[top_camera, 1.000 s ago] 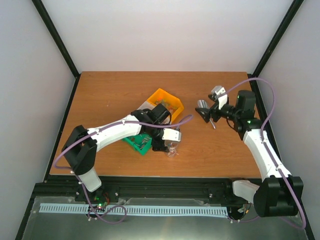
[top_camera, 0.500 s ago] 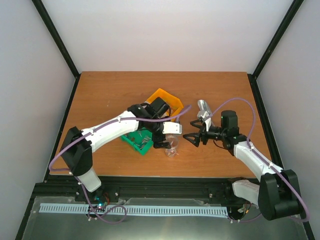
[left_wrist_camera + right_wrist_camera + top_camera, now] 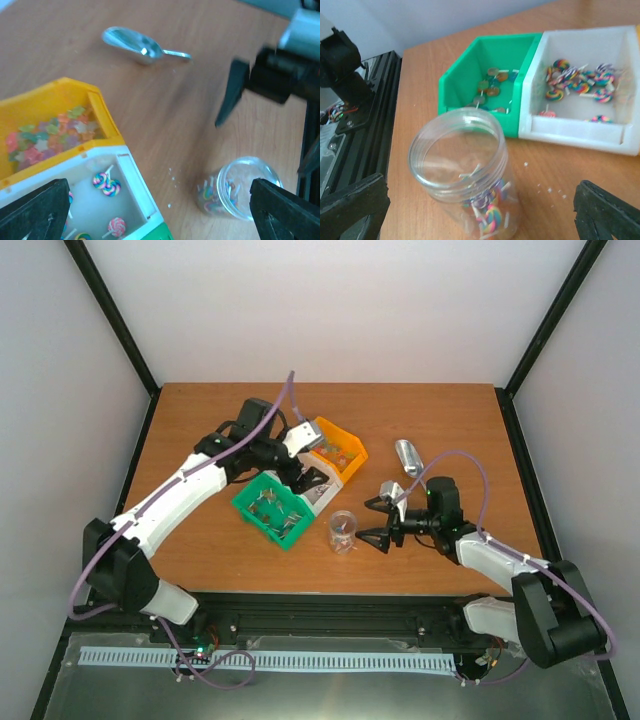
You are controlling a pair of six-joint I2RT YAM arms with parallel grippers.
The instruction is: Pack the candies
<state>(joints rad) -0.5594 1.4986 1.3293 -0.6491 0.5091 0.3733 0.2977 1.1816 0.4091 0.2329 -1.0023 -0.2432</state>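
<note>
The candies, small round lollipops, lie in the green bin, which also shows in the top view. A small clear jar with a few swirl lollipops at its bottom stands upright in front of that bin, and shows in the top view and the left wrist view. My right gripper is open, low over the table, its jaws pointing at the jar from the right. My left gripper is open and empty above the white bin.
The white bin holds swirl lollipops. An orange bin with star-shaped gummies stands behind it. A silver metal scoop lies on the table to the far right. White crumbs dot the wood near the jar.
My left arm has drawn back up and left from the jar, uncovering the green bin. My right gripper has come down and left from the scoop to just right of the jar.
</note>
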